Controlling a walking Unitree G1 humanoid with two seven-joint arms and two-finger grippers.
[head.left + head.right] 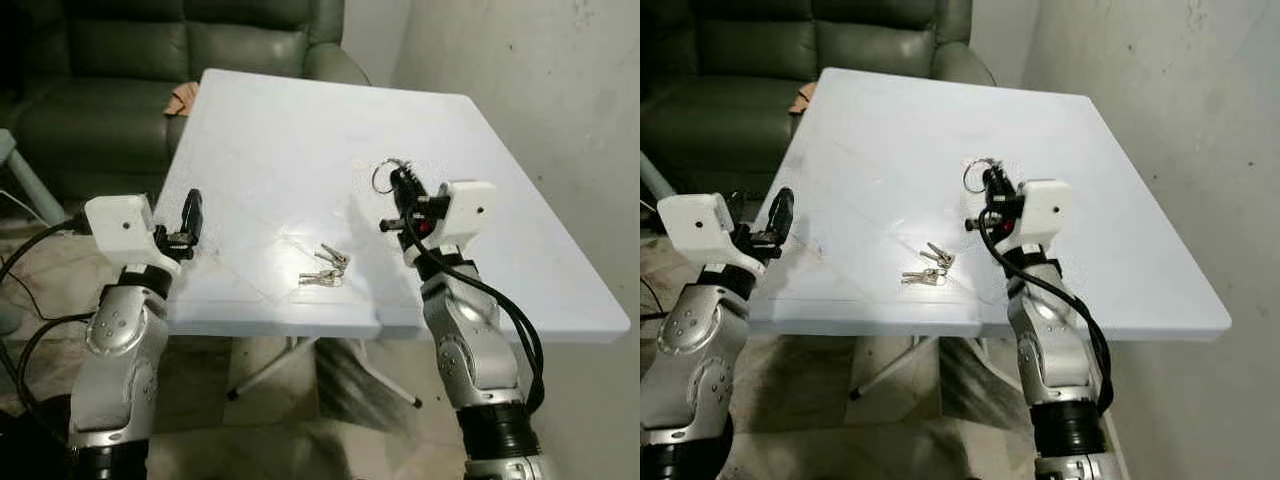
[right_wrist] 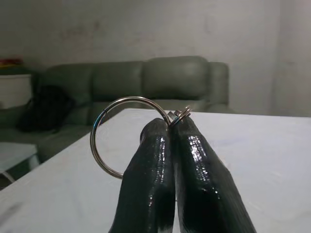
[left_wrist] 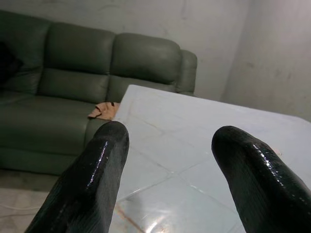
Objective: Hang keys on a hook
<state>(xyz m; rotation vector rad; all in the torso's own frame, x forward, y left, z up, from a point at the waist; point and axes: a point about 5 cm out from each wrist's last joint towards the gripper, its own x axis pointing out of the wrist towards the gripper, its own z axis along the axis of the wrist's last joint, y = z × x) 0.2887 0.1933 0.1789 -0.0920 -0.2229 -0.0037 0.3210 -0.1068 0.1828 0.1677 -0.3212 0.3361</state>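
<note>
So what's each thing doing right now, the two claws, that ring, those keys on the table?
Right claw: shut, pinching the key ring, raised over the table.
Key ring: upright, clamped at its edge.
Left claw: open, holding nothing, at the table's left edge.
Keys: lying flat on the table, untouched.

Before me stands a white square table (image 1: 300,130), its top pale and glossy, with faint diagonal lines pressed into the surface. It rests on thin white folding legs (image 1: 270,370) that cross beneath it above a mottled tile floor (image 1: 280,420). The far corner of the table sits close against a dark green sofa (image 1: 120,80), and its right edge runs near a grey wall (image 1: 540,80). On the top, toward the edge nearest me, lie loose keys (image 1: 325,268), silver, fanned out flat and touching one another. A few faint scuffs mark the surface near my left side.
</note>
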